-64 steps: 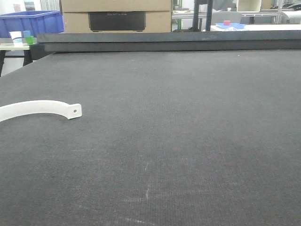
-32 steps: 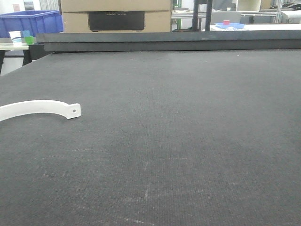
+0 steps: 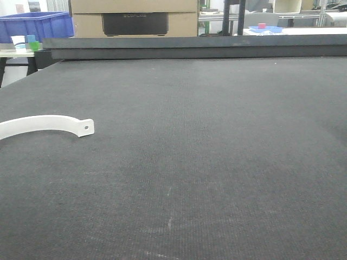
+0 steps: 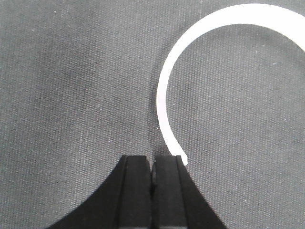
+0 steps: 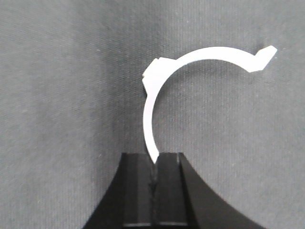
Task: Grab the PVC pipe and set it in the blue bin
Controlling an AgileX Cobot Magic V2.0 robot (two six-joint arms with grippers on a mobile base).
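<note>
Right end effector (image 5: 153, 160) grips the PVC pipe (image 5: 209, 53) by one end. Delivery to the blue bin (image 3: 43, 27) remains.

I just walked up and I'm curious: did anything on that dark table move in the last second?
Nothing visibly changed. The thin white curved plastic strip lies in the same spot on the dark grey mat.

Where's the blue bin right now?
Front view, far upper left: the blue bin sits past the black mat, behind the cups on a side table.
</note>
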